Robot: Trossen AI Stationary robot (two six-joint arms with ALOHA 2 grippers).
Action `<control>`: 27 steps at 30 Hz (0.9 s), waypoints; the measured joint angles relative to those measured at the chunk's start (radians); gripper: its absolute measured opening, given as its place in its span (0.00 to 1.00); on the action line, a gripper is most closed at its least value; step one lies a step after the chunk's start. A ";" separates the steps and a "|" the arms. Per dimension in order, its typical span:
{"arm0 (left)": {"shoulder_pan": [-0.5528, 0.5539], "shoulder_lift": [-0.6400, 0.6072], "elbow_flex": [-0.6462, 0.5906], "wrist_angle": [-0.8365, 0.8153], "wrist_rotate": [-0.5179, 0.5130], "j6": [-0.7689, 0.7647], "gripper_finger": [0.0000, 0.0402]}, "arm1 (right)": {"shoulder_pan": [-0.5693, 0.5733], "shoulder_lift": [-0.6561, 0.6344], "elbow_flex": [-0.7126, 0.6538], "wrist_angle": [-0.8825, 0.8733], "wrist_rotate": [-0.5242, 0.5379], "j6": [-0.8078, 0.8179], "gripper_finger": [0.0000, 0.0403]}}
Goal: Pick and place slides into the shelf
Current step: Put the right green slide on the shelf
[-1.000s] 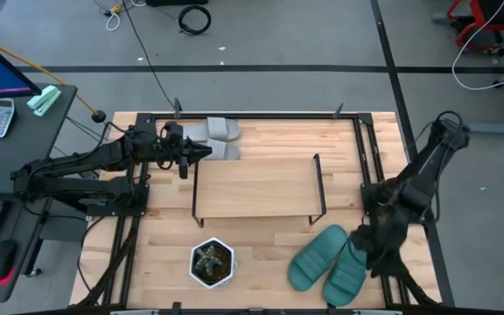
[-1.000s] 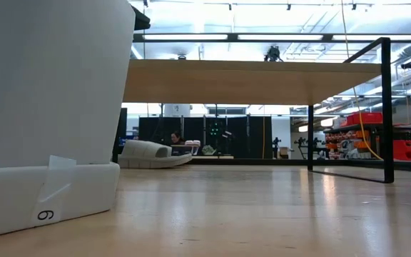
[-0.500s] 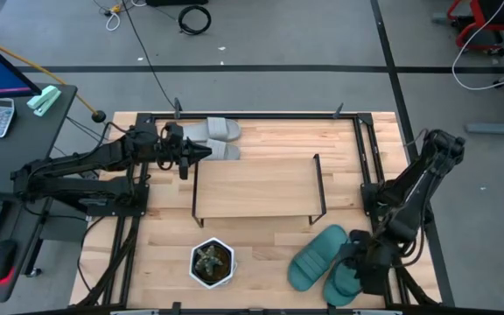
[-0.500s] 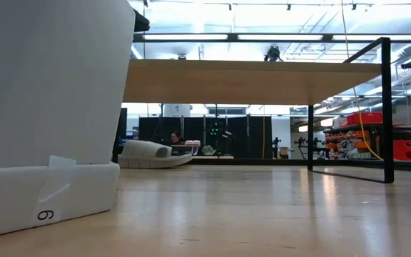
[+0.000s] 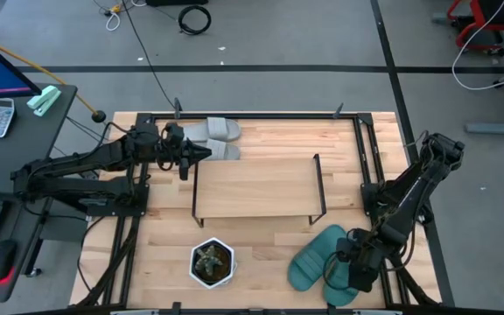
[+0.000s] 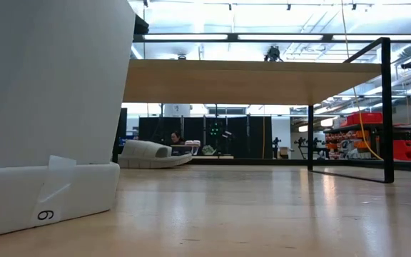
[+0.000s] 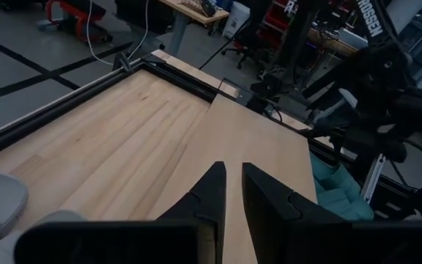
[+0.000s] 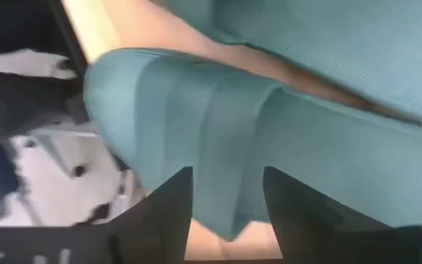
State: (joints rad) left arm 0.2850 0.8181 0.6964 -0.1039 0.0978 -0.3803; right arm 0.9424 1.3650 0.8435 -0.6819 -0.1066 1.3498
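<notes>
Right gripper (image 5: 350, 267), fingers spread, sits over the teal slides (image 5: 318, 256) at worktop's front right corner. Grey slides (image 5: 215, 138) lie at back edge near left gripper (image 5: 201, 152), fingers pressed together. Shelf (image 5: 254, 188) mid-worktop. Rubber prob. light, bendy, grippy; grab the strap.

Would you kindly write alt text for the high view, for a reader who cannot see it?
The right gripper reaches down onto a teal slide near the table's front right corner, its mate alongside. The left gripper waits by two grey slides behind the empty shelf.
</notes>
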 joint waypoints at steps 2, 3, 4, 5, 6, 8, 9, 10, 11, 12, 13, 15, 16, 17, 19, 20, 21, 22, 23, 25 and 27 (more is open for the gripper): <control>0.000 0.000 0.000 -0.005 0.000 0.000 0.13 | 0.000 -0.010 -0.018 0.039 0.000 0.032 0.48; 0.000 0.000 0.000 -0.006 0.000 0.000 0.13 | 0.000 -0.013 -0.029 0.060 -0.007 0.046 0.49; 0.000 0.000 0.000 -0.006 0.000 0.000 0.13 | 0.000 -0.015 -0.043 0.083 -0.012 0.062 0.51; 0.000 0.000 0.000 -0.007 0.000 0.001 0.13 | 0.000 -0.016 -0.056 0.105 -0.018 0.080 0.52; 0.000 0.000 0.000 -0.006 0.000 0.001 0.13 | 0.000 -0.016 -0.069 0.124 -0.021 0.097 0.54; 0.000 0.000 0.000 -0.006 0.000 0.001 0.13 | 0.000 -0.016 -0.096 0.134 -0.021 0.130 0.56; 0.000 0.000 0.000 -0.006 0.000 0.001 0.13 | 0.000 -0.016 -0.111 0.133 -0.018 0.149 0.57; 0.000 0.000 0.000 -0.006 0.000 0.001 0.13 | 0.000 -0.016 -0.124 0.133 -0.016 0.168 0.58; 0.000 0.000 0.000 -0.006 0.000 0.001 0.13 | 0.000 -0.016 -0.136 0.137 -0.015 0.184 0.59; 0.000 0.000 0.000 -0.006 0.000 0.002 0.13 | 0.000 -0.017 -0.147 0.143 -0.014 0.197 0.60; 0.000 0.000 0.000 -0.006 0.000 0.002 0.13 | 0.000 -0.017 -0.159 0.154 -0.015 0.207 0.60; 0.000 0.000 0.000 -0.006 0.000 0.002 0.13 | 0.000 -0.017 -0.183 0.201 -0.016 0.220 0.61; 0.000 0.000 0.000 -0.006 0.000 0.002 0.13 | 0.000 -0.017 -0.195 0.238 -0.017 0.222 0.61; 0.000 0.000 0.000 -0.006 0.000 0.002 0.13 | 0.000 -0.017 -0.208 0.277 -0.021 0.222 0.61; 0.000 0.000 0.000 -0.006 0.000 0.002 0.13 | 0.000 -0.017 -0.223 0.362 -0.022 0.224 0.60; 0.000 0.000 0.000 -0.006 0.000 0.002 0.13 | 0.000 -0.017 -0.227 0.405 -0.022 0.224 0.60; 0.000 0.000 0.000 -0.006 0.000 0.002 0.13 | 0.000 -0.017 -0.228 0.433 -0.022 0.224 0.59; 0.000 0.000 0.000 -0.006 0.000 0.002 0.13 | 0.000 -0.017 -0.230 0.447 -0.021 0.223 0.59; 0.000 0.000 0.000 -0.007 0.000 0.002 0.13 | 0.000 -0.017 -0.230 0.456 -0.021 0.219 0.58; 0.000 0.000 0.000 -0.007 0.000 0.004 0.13 | 0.000 -0.017 -0.230 0.479 -0.021 0.213 0.57; 0.000 0.000 0.000 -0.007 0.000 0.014 0.13 | 0.000 -0.016 -0.230 0.481 -0.020 0.212 0.56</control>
State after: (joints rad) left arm 0.2848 0.8181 0.6960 -0.1108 0.0978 -0.3660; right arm 0.9428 1.3487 0.6136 -0.2008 -0.1264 1.5622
